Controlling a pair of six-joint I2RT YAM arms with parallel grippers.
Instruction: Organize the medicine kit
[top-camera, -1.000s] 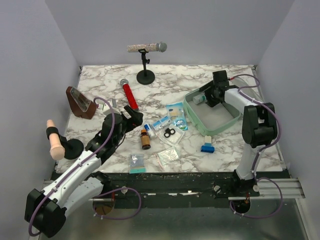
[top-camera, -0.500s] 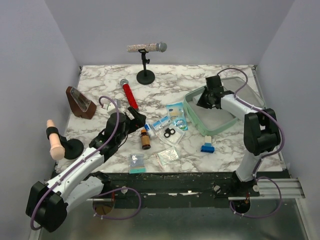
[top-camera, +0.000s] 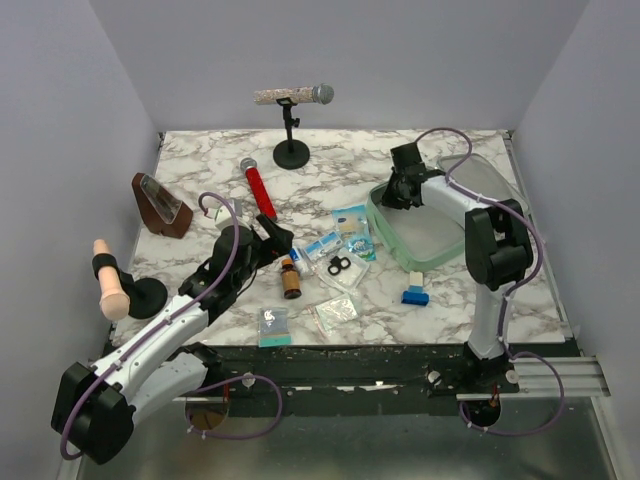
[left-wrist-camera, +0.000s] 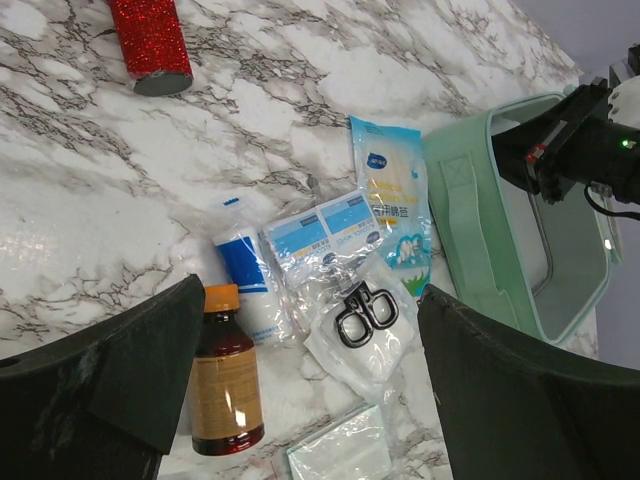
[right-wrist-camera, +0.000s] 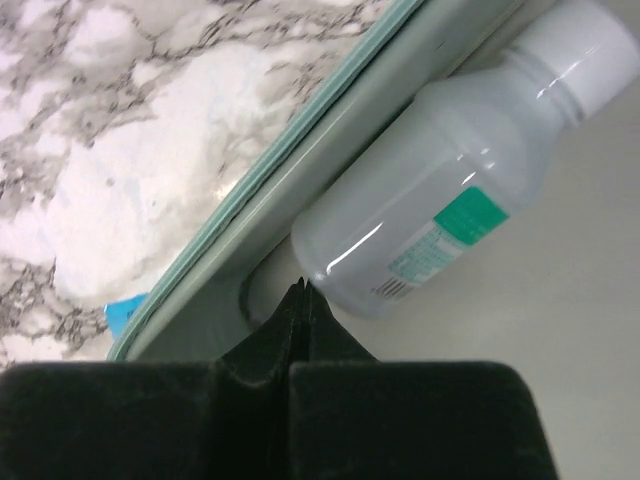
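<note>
Left claw (top-camera: 272, 238) hung low over the table (top-camera: 200, 170), just left of the loose supplies, its jaws spread wide with nothing between them. Through its wrist camera I saw the fingers (left-wrist-camera: 140, 370) framing a brown bottle (left-wrist-camera: 225, 385) with an orange cap, lying flat. A blue-and-white roll (left-wrist-camera: 245, 280) lay just beside the bottle. Right of that were two sealed gauze packs (left-wrist-camera: 325, 235) and small black scissors (left-wrist-camera: 362, 312) inside a clear bag. A printed blue pouch (left-wrist-camera: 392, 195) lay between those and the medicine kit (left-wrist-camera: 470, 200).

The kit (top-camera: 390, 240) sat on the right half of the table, open, with its clear lid (top-camera: 485, 178) folded back toward the far right corner. A small blue-and-white box (top-camera: 415, 290) stood outside the kit, near its front corner.

Right claw (top-camera: 400, 190) was at the kit's far left corner, jaws pressed together and gripping nothing. From its wrist view the closed tip (right-wrist-camera: 300, 290) pointed at the inner wall (right-wrist-camera: 350, 110). A pale bottle (right-wrist-camera: 450, 170) with a green label lay on its side along that wall, just beside the tip
</note>
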